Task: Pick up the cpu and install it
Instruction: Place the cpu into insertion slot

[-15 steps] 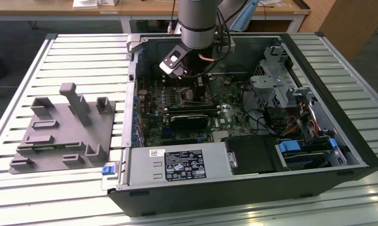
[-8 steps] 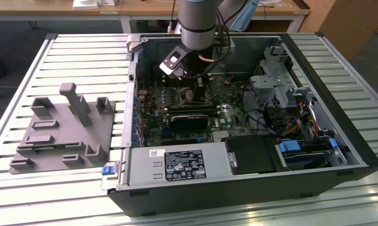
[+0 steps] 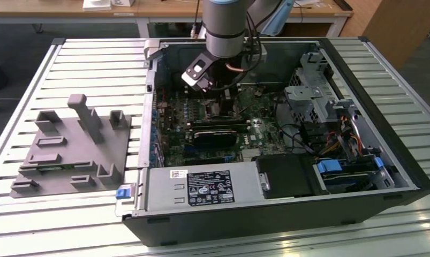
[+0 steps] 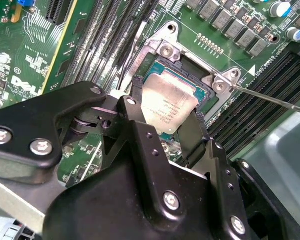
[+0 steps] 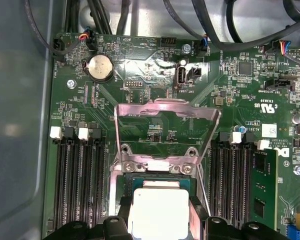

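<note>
An open computer case [image 3: 286, 219] lay on its side on a slatted metal tabletop [image 3: 93, 59], with a grey plastic fixture [image 3: 72, 150] near it toward the exterior view's left. The robot arm [image 3: 225, 27] reached down into the case above the green motherboard [image 5: 140, 70]. In the second wrist view the black pincer [image 4: 165, 120] was closed on the cpu [image 4: 169, 100], with one finger against each of two opposite edges and the pale silvery top facing up. The cpu sat directly over the socket [image 4: 202, 92]. In the first wrist view the socket's metal load plate [image 5: 166, 106] stood swung open. Whether the chip's underside was touching the socket could not be told. The chip looked light, thin and rigid, so it probably needed very little squeeze. Its smooth metal top and narrow rim would likely slip if it were pinched at an angle. The two opposite side edges appeared to be the right place to hold it, since that kept it level. Its underside and the socket contacts were probably delicate, so any tilt or downward press risked damage.
</note>
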Robot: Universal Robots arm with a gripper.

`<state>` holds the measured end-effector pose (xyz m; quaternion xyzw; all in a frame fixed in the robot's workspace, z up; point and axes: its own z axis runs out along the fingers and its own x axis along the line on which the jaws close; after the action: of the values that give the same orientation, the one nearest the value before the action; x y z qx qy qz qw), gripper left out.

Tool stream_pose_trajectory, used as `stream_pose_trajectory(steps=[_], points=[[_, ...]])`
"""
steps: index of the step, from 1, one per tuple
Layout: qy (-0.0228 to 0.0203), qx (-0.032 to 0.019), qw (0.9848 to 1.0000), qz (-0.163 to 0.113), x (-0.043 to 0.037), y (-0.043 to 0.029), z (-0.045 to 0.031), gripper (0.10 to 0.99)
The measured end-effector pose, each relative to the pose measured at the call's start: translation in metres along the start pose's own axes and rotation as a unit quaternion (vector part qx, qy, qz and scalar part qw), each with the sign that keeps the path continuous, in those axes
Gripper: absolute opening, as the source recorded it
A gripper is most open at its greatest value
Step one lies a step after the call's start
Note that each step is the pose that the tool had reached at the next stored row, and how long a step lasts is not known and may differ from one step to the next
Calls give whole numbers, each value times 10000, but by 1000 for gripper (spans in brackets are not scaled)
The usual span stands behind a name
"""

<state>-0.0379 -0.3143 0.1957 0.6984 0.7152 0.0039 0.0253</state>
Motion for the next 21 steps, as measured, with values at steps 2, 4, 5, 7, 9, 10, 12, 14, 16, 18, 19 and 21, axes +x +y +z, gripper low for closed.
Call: stream_pose_trajectory(steps=[2,4,5,7,9,10,12,14,16,18,19,21], points=[[-1,1,10000,0,0,-1,2,533],[-1,1,10000,0,0,0,2,533],[0,0,10000,0,0,0,3,533],[0,0,10000,0,0,0,3,533],[0,0,10000,0,0,0,4,533],[0,0,10000,0,0,0,4,545],[0,0,10000,0,0,0,4,545],[0,0,10000,0,0,0,5,608],[1,0,10000,0,2,0,5,608],[2,-1,10000,1,10,0,6,608],[2,0,10000,0,14,0,5,608],[3,0,10000,0,23,0,6,608]])
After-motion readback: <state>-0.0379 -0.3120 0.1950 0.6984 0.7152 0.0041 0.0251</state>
